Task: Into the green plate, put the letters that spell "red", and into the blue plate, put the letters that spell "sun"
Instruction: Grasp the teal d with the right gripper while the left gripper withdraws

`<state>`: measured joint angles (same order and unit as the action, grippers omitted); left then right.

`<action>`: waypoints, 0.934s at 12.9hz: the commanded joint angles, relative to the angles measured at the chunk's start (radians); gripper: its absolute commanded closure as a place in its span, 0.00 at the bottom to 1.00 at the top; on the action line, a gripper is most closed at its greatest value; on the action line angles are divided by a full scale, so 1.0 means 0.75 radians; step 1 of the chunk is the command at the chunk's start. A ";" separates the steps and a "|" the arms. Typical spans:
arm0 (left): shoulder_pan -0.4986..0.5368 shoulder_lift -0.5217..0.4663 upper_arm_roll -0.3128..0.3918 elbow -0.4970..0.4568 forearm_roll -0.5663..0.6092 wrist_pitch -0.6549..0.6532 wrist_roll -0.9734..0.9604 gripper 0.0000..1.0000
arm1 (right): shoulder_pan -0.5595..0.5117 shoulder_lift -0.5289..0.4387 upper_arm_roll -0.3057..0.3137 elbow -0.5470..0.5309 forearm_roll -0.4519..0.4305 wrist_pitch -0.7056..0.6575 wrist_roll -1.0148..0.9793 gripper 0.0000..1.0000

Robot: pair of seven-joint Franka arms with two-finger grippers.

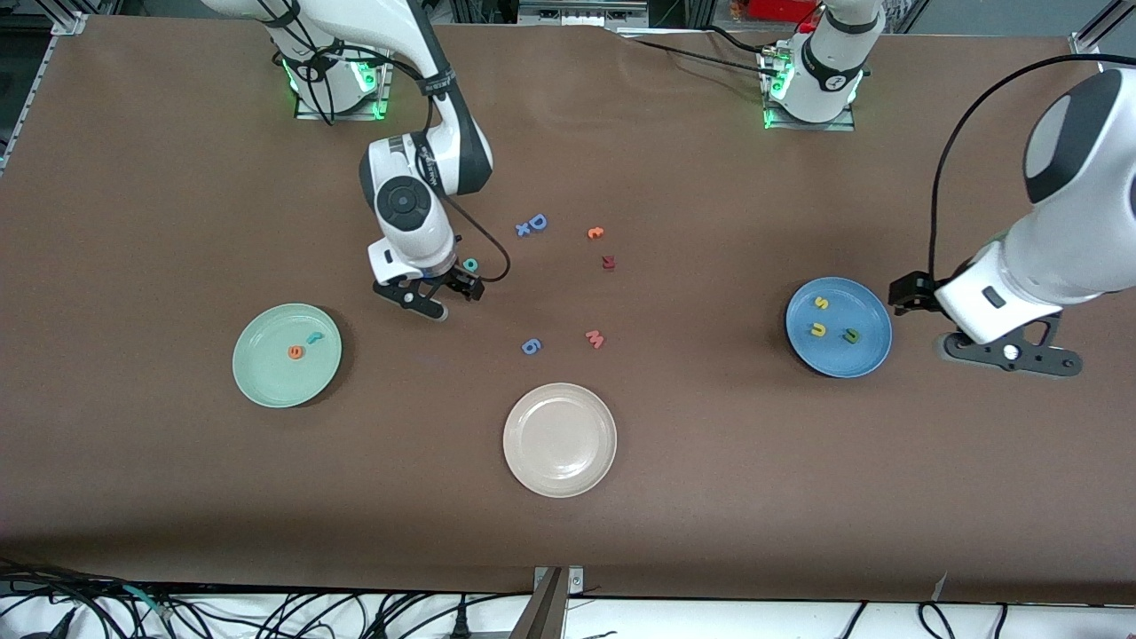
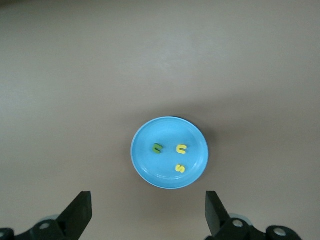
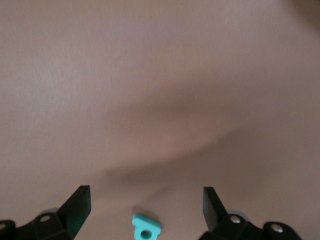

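The teal "d" (image 1: 470, 264) lies on the bench (image 1: 177, 497) just left of the frame's centre, the only letter of "red" still outside the green plate (image 1: 257, 386), which sits at the lower left of the frame with the orange "e" (image 1: 295, 352) and the teal "r" (image 1: 314, 336) already on it. The right pincer (image 1: 441, 296) hangs low over the bench right beside that "d", its fingers spread wide with nothing between them; in the right wrist view the letter shows just ahead of the open fingers, so the pincer seems placed to come down around it. At the right of the frame the blue plate (image 1: 874, 319) carries the yellow "s" (image 1: 822, 303), the yellow "u" (image 1: 817, 330) and the green "n" (image 1: 851, 335), so "sun" looks finished. The left pincer (image 1: 1012, 353) is moving away from that plate, spread and empty. Mid-frame, the blue "D" (image 1: 537, 222), orange "c" (image 1: 595, 232), pink "m" (image 1: 595, 339) and the beige plate (image 1: 524, 461) are left alone, being no part of either word.
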<state>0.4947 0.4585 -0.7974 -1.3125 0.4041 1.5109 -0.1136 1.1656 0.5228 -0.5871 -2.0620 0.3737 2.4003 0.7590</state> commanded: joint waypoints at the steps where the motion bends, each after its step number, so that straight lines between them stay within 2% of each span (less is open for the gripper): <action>1: -0.023 -0.014 0.079 0.048 -0.121 -0.018 -0.002 0.00 | 0.053 -0.045 -0.011 -0.057 0.013 0.043 0.088 0.01; 2: -0.072 -0.055 0.168 0.048 -0.180 -0.018 -0.002 0.00 | 0.058 -0.045 -0.009 -0.065 0.013 0.062 0.101 0.01; 5: -0.407 -0.151 0.665 0.032 -0.454 -0.012 0.008 0.00 | 0.062 -0.047 0.026 -0.132 0.015 0.164 0.139 0.01; 7: -0.620 -0.206 0.929 -0.011 -0.498 -0.012 0.079 0.00 | 0.062 -0.047 0.034 -0.151 0.015 0.191 0.146 0.01; 8: -0.685 -0.229 1.011 -0.039 -0.502 -0.010 0.128 0.00 | 0.062 -0.049 0.050 -0.153 0.025 0.193 0.160 0.01; 9: -0.696 -0.265 1.028 -0.084 -0.506 0.008 0.137 0.00 | 0.062 -0.049 0.053 -0.157 0.041 0.199 0.164 0.01; 12: -0.696 -0.445 1.028 -0.366 -0.522 0.182 0.127 0.00 | 0.062 -0.049 0.071 -0.169 0.066 0.221 0.178 0.01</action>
<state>-0.0165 0.2509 -0.0502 -1.4093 0.0439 1.5645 -0.0472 1.2033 0.5220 -0.5432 -2.1493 0.3990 2.5416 0.8760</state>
